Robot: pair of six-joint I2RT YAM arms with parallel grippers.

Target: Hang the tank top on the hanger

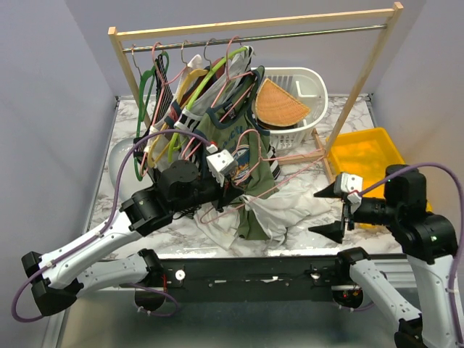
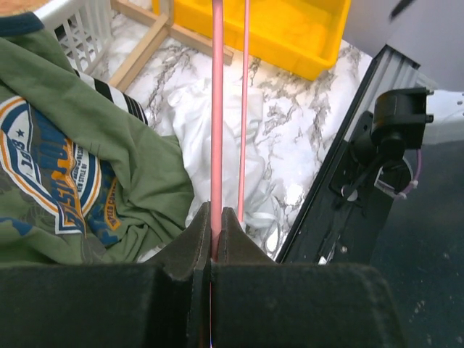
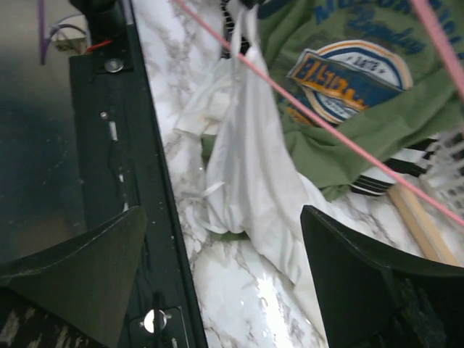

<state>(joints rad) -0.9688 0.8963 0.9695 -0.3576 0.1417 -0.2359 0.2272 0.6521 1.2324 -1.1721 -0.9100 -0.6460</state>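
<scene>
white tank top (image 3: 246, 167) lies just ahead of our empty, wide-open right gripper (image 3: 221, 217) — left gripper (image 2: 215, 217) clamps the hanger (image 2: 217, 109)

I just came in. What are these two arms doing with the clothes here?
The left gripper is shut on the thin pink hanger, holding it above the clothes. The right gripper is open and empty, next to the white tank top. That top lies crumpled on the table beside a green top; it does not look hung on the hanger yet.
</scene>
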